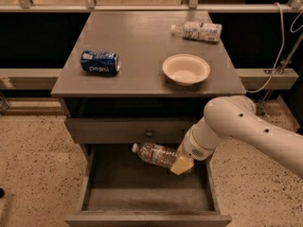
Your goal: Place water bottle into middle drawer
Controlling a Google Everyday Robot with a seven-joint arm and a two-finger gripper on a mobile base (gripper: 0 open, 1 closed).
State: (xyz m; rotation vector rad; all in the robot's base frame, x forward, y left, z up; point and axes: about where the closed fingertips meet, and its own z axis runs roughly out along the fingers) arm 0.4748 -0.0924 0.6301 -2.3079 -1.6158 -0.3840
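Note:
The clear ribbed water bottle (156, 154) lies on its side in my gripper (181, 163), cap pointing left. The gripper is shut on the bottle's base end, its tan fingertips (182, 165) showing under the white arm. It holds the bottle inside the mouth of the open middle drawer (94, 202), above the grey plank floor, toward the drawer's right back. The drawer is pulled out wide below the closed drawer front with the small round knob (149, 133).
On the cabinet top (137, 37) lie a blue soda can (100, 62) at the left, a cream bowl (186, 69) at the right front and a bottle with a white-and-blue label (197, 31) at the back right. Speckled floor surrounds the cabinet.

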